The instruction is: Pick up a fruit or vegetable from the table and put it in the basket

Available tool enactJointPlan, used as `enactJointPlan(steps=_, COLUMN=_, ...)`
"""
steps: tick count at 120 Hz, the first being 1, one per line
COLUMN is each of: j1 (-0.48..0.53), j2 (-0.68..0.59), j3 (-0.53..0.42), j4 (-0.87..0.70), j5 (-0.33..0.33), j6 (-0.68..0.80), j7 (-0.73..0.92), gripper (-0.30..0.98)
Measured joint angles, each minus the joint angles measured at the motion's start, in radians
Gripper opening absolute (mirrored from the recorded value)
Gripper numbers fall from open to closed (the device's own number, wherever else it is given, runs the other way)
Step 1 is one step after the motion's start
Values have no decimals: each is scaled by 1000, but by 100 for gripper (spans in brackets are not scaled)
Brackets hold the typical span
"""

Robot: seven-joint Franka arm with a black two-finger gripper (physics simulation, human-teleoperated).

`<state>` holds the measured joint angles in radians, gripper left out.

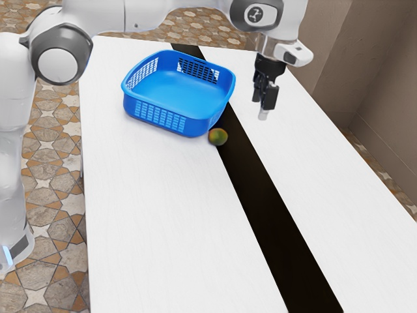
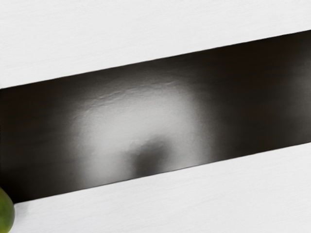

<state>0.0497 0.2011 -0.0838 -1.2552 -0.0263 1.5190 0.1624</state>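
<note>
One round, green-and-orange fruit (image 1: 218, 136) sits on the white worktop (image 1: 156, 215) beside the blue plastic basket (image 1: 199, 128). Whether the black end effector (image 1: 263, 108) is open, I cannot tell; an off-centre descent could roll the fruit or bump the basket.

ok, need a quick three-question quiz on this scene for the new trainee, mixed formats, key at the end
1. Multiple choice. Relative to the blue basket, where is the round fruit?
A) inside it
B) on the table, just outside it
C) hanging above it

2. True or false. The gripper is on the exterior view's left of the basket.

3. Fill in the blank. The wide stripe running across the white tabletop is ____.

Key: 1. B; 2. False; 3. black
</note>
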Motion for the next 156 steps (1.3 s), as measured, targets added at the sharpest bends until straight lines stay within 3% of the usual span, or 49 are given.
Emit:
enactJointPlan(steps=26, j1=2, j2=35, j3=-5, j4=3, j5=4, j6=20, j7=-8, gripper=69)
enactJointPlan(steps=40, j1=65, j2=107, j3=-17, j4=40, j5=11, j6=3, j7=-2, gripper=69)
enactJointPlan(steps=63, j1=108, j2=260, j3=-28, j4=201, j5=62, j6=-73, j7=46, gripper=69)
enactJointPlan(steps=91, j1=168, j2=344, j3=-52, j4=284, j5=130, j6=-160, j7=121, gripper=69)
enactJointPlan(steps=156, j1=203, j2=438, j3=-96, j4=321, j5=292, j6=-328, j7=238, gripper=69)
